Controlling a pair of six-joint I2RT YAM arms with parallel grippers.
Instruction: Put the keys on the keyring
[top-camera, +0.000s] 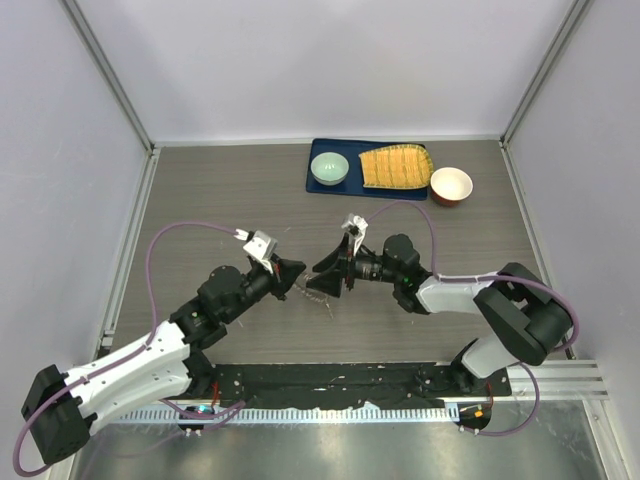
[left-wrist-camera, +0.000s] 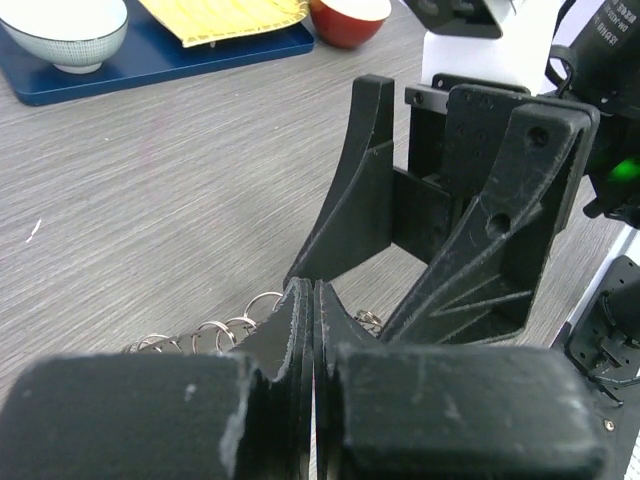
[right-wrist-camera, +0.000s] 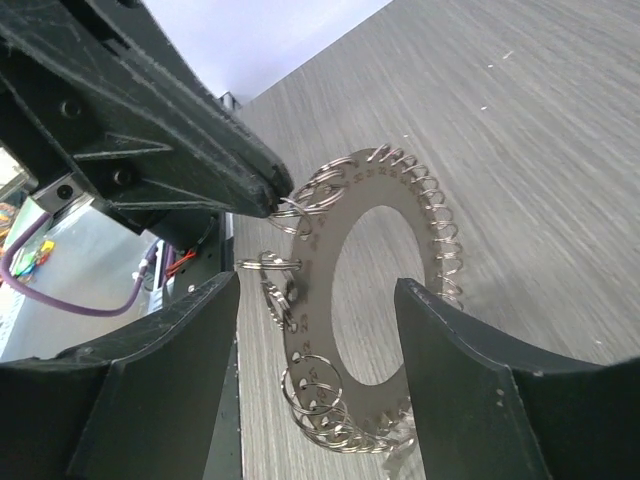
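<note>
Viewing from the top camera, I read the largest boundary first: pale enclosure walls (top-camera: 60, 150) close off the left, far and right sides of the grey wood-grain tabletop (top-camera: 220, 190).

Both arms reach in from the near edge and meet near the middle. The left arm (top-camera: 130, 370) runs diagonally. The right arm (top-camera: 500, 310) folds back along the right side and reaches leftward. Bare surface lies to the left of the meeting point, and more lies between it and the far edge.

At the far edge sits a blue tray (top-camera: 352, 190). It carries a yellow mat (top-camera: 396, 167) and a pale green bowl (top-camera: 329, 168). A red bowl (top-camera: 451, 186) stands just beside the tray's right end, on the tabletop.

Left gripper (left-wrist-camera: 313, 300): its fingers are pressed together. In the right wrist view their tip is clamped on the outer rim of the keyring (right-wrist-camera: 350, 190).

Right gripper (right-wrist-camera: 318, 290): it is spread wide, with one finger on each side of the keyring and neither touching it.

The keyring is a flat grey disc with a large central hole. It is held off the tabletop between the two grippers. Small split rings (right-wrist-camera: 310, 380) fringe its outer edge all round.

I cannot tell a separate key from that fringe in any view.
</note>
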